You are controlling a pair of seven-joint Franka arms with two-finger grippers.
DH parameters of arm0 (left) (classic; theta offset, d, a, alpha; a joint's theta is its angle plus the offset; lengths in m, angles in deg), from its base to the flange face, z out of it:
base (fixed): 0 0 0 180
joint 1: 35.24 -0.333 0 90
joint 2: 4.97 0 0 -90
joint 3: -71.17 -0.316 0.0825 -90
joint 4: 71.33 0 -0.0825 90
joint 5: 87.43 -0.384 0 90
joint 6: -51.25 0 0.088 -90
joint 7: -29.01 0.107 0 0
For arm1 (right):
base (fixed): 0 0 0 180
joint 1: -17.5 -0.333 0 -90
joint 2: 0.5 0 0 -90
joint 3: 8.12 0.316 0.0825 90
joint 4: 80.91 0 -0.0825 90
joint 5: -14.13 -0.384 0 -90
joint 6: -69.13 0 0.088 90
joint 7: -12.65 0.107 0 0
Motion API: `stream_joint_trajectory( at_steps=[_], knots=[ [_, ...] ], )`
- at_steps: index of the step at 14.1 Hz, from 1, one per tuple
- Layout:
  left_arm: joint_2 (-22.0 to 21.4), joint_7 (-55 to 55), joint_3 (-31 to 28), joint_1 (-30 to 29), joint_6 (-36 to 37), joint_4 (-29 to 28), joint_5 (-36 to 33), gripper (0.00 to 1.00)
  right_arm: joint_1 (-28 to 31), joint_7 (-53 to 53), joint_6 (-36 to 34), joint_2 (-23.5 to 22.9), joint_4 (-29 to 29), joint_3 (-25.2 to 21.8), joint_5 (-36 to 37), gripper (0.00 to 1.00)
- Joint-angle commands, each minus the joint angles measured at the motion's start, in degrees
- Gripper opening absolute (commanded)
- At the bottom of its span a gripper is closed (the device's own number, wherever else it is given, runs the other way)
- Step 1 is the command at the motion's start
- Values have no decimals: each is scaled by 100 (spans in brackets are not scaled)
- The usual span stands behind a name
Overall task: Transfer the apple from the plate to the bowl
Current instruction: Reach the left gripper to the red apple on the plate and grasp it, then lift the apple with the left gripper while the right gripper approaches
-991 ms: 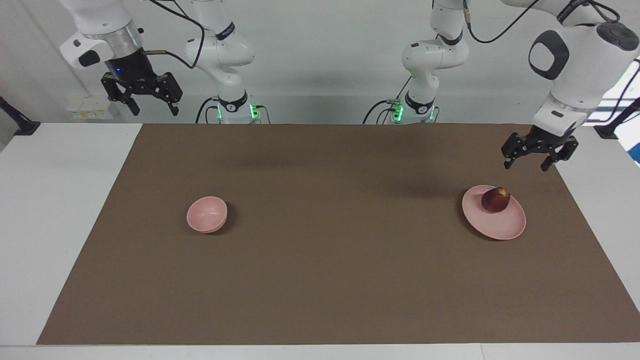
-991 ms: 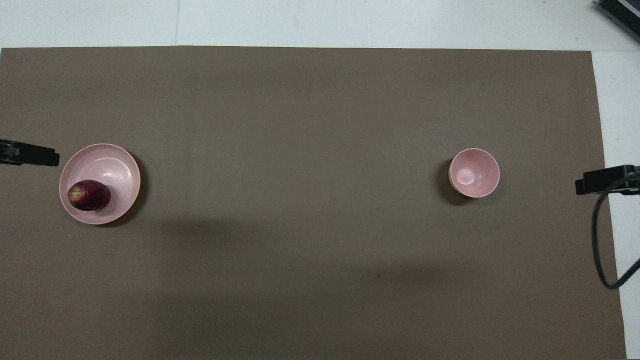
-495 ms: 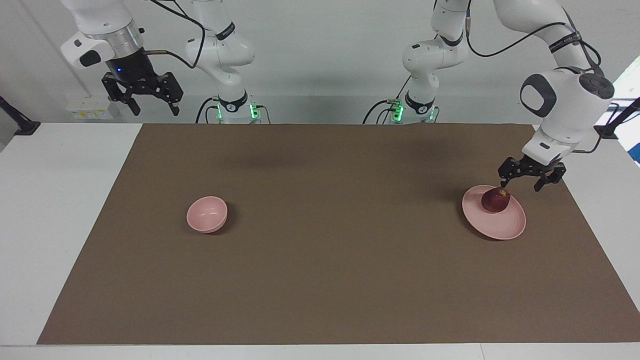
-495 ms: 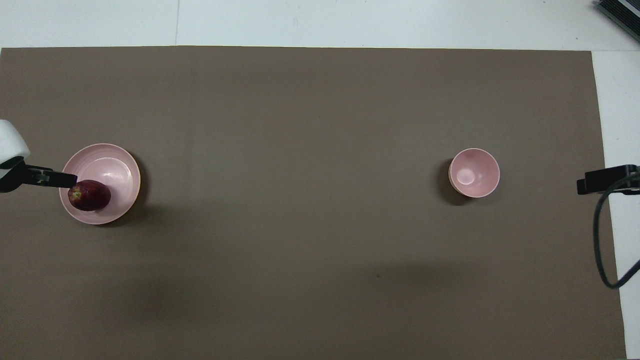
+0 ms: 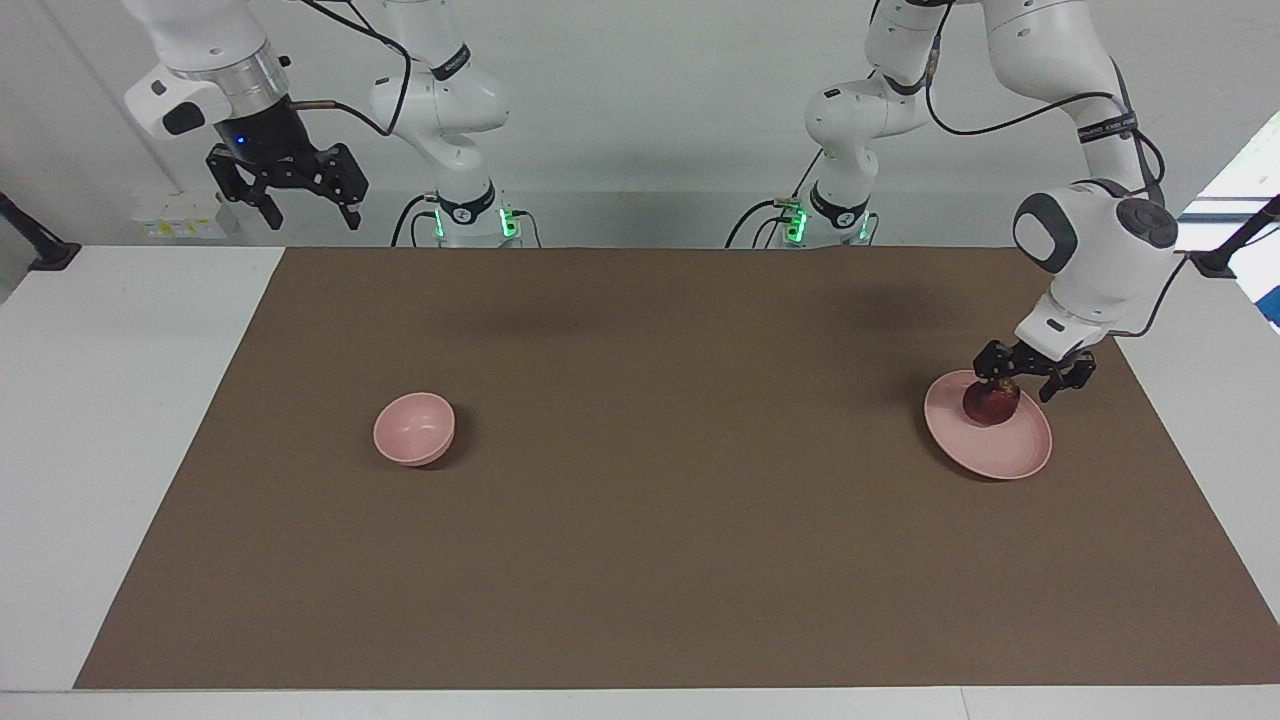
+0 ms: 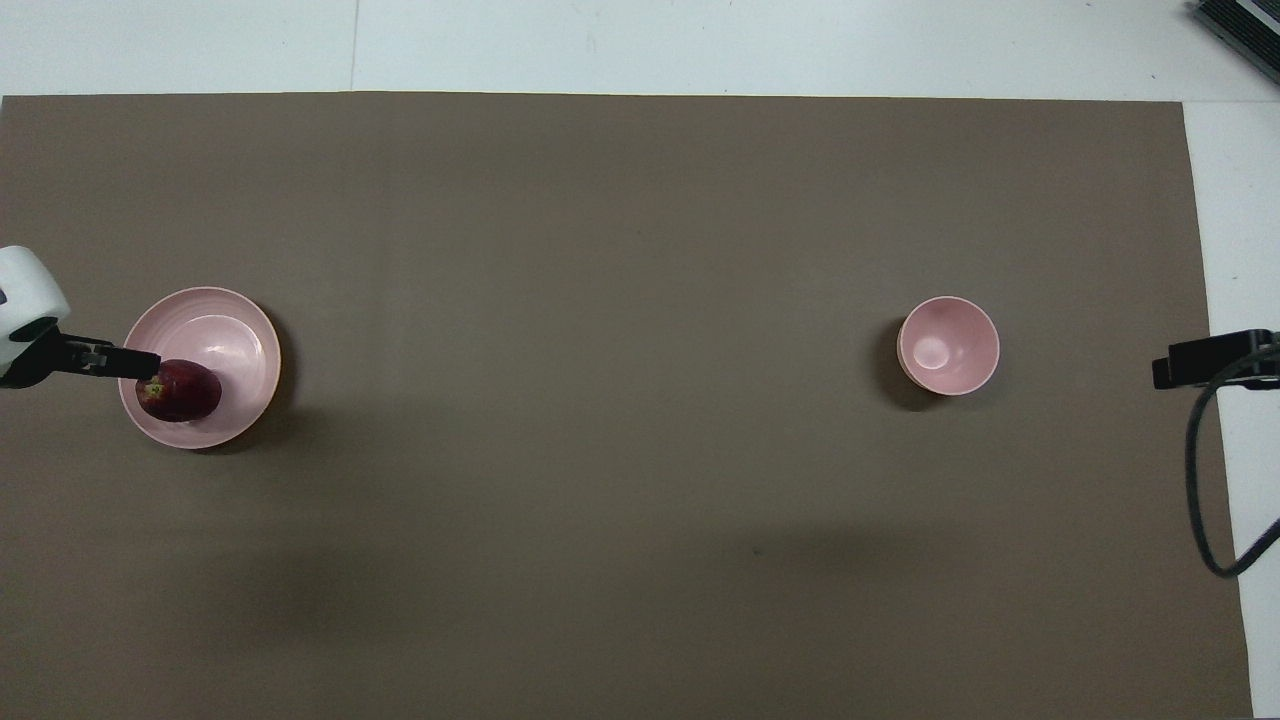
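On the plate (image 5: 1000, 455), the apple (image 5: 991, 404) sits under the left gripper (image 5: 1020, 385), fingers spread; the right gripper (image 5: 310, 205) waits, fingers apart.

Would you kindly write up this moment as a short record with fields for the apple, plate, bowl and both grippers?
apple: on the plate, at its edge nearer the robots
plate: on the brown mat, toward the left arm's end
bowl: empty, toward the right arm's end
left gripper: open, low over the apple, not closed on it
right gripper: open, waiting raised at its own end
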Motion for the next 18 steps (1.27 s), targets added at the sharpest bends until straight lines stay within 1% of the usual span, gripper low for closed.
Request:
stream_joint_trajectory(
  at_steps=[1,2,3,4,5,7,8,10,12,15,18],
  knots=[
    [-165,139,55,-49,-143,-282,163,100,-12,-180,-16,40,-23,37,3,100],
    [-174,139,55,-49,-143,-300,232,97,-55,-163,-16,40,-32,81,-6,100],
    [-157,139,46,-32,-161,-283,329,89,-99,-110,-7,48,-50,90,-15,100],
    [-139,148,46,-14,-196,-257,391,73,-100,-40,45,40,-50,90,-15,100],
    [-130,165,46,-5,-231,-248,400,45,-100,13,124,40,-50,90,-15,100],
    [-122,166,46,-5,-319,-230,400,15,-100,-4,168,40,-50,90,-6,100],
    [-122,166,46,30,-319,-221,400,5,-100,-30,160,40,-50,90,-6,100],
    [-156,113,54,74,-223,-73,400,0,-126,-31,81,49,-50,108,-111,100],
    [-244,104,107,83,-4,129,400,0,-152,-39,81,49,-50,108,-120,100],
    [-560,-184,107,547,252,393,400,0,-179,-39,89,57,-67,117,-129,100],
    [-684,-1088,142,1074,366,403,452,0,-302,-30,89,66,-85,117,-129,100]
  ],
)
